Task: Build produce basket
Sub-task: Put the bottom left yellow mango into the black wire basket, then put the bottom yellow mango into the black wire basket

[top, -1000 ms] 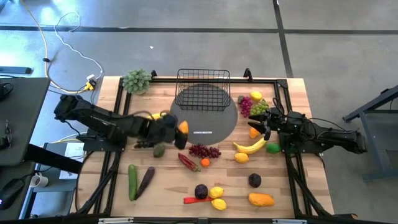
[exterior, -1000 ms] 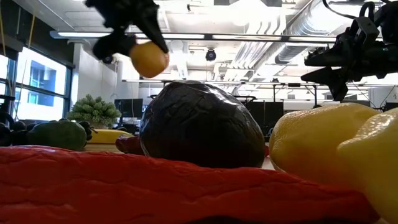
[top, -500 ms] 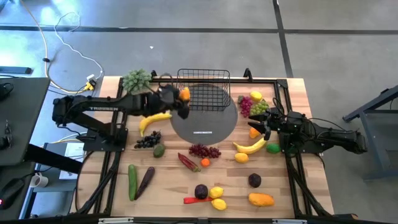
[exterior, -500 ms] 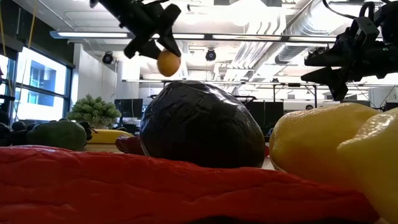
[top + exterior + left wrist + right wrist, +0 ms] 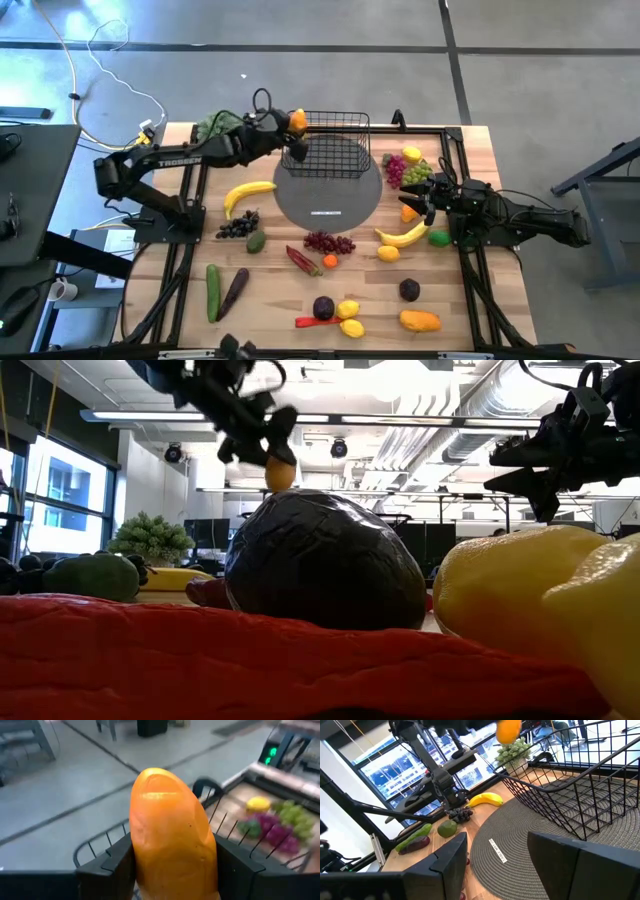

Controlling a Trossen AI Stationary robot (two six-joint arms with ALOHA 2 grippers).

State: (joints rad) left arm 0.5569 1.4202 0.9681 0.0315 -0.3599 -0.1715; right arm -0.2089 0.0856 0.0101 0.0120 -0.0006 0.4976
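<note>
Left pincer pinching orange fruit over basket rim. Right pincer spread, holding nothing.

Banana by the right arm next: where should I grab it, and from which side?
Judging from the high view, the banana lies flat, curved, right beside the lemon. Take it from above at mid-body, right gripper fingers across its narrow width; the tapered ends would likely slip.
</note>
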